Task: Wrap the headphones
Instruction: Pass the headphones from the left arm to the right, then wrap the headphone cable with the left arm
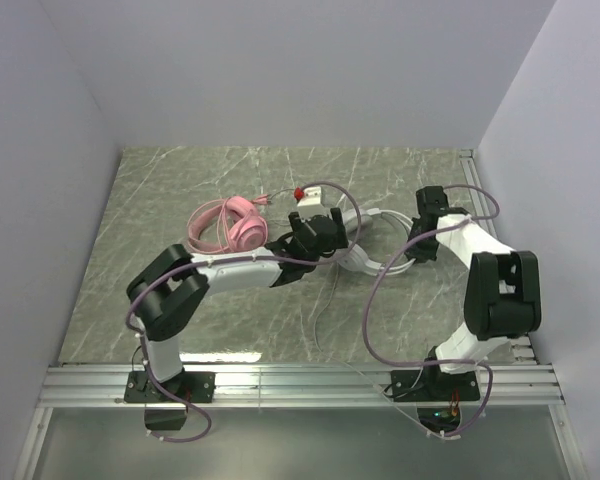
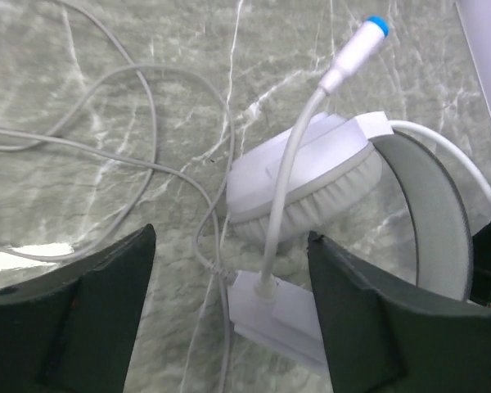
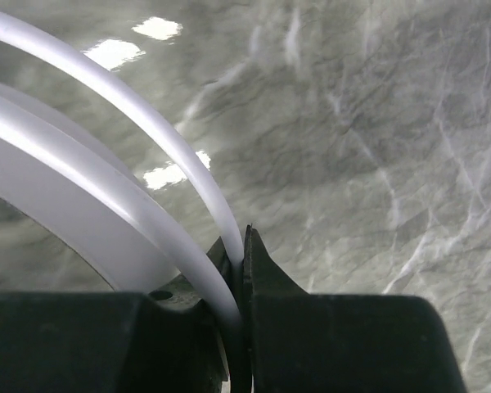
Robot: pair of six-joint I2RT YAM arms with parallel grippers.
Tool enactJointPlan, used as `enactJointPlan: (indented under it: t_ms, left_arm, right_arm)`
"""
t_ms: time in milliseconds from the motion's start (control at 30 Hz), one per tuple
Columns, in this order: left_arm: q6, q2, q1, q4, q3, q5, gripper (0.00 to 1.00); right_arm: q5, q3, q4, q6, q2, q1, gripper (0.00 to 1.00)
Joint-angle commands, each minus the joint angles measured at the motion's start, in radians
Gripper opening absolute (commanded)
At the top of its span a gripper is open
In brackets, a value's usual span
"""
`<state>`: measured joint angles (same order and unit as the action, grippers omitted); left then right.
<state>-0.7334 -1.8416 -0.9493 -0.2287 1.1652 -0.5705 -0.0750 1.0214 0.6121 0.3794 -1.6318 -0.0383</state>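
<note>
Two headsets lay on the grey-green marble-patterned table (image 1: 180, 190). One was an all-white over-ear headset with grey cushions (image 1: 365, 265), near the middle of the table between the two arms. The other, an all-pink over-ear headset with round padded earcups (image 1: 228, 226), lay to the left of the white one, near the left arm and touched by neither gripper. The white headset's one thin microphone boom with a blue tip (image 2: 288, 164) rose past its earcup. Its thin white cable (image 2: 106, 151) trailed in loose loops over the marble. The left gripper (image 2: 229, 246) hung over that earcup with its two jaws spread wide, holding nothing. The right gripper (image 3: 244, 262) had its two jaws pressed together, pinching the white headset's headband where the two white bands met.
</note>
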Motion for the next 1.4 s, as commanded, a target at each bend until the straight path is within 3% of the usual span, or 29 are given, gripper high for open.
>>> enactJointPlan:
  t_ms: [0, 267, 400, 433, 533, 733, 900, 1100, 1233, 1367]
  left_arm:
    - [0.043, 0.131, 0.001, 0.103, 0.031, -0.012, 0.81]
    - [0.147, 0.398, 0.001, 0.259, 0.007, 0.044, 0.83]
    - [0.227, 0.53, 0.003, 0.31, -0.005, 0.174, 0.9]
    - [0.251, 0.592, 0.003, 0.313, -0.016, 0.194, 0.99]
    - [0.337, 0.717, 0.015, 0.259, -0.088, 0.335, 0.99]
    - [0.286, 0.82, 0.109, 0.344, -0.076, 0.452, 0.99]
    - [0.298, 0.895, 0.164, 0.23, -0.2, 0.638, 0.99]
    - [0.308, 0.996, 0.164, -0.124, -0.477, 0.782, 0.99]
    - [0.336, 1.001, 0.164, -0.427, -0.662, 0.795, 0.99]
    - [0.411, 0.923, 0.164, -0.434, -0.635, 0.715, 0.99]
  right_arm:
    - [0.116, -0.012, -0.075, 0.035, 0.134, 0.015, 0.0]
    - [0.113, -0.032, -0.067, 0.047, 0.268, 0.029, 0.0]
    - [0.119, -0.058, -0.094, 0.079, 0.335, 0.029, 0.0]
    - [0.116, -0.072, -0.097, 0.087, 0.367, 0.029, 0.0]
    - [0.104, -0.092, -0.094, 0.116, 0.441, 0.028, 0.0]
    - [0.139, -0.073, -0.02, 0.13, 0.627, 0.031, 0.0]
    - [0.173, -0.035, 0.031, 0.231, 0.748, 0.029, 0.0]
    - [0.268, 0.035, 0.078, 0.291, 0.819, 0.029, 0.0]
    - [0.268, 0.077, 0.1, 0.312, 0.863, 0.029, 0.0]
    - [0.294, 0.124, 0.141, 0.302, 0.882, 0.029, 0.0]
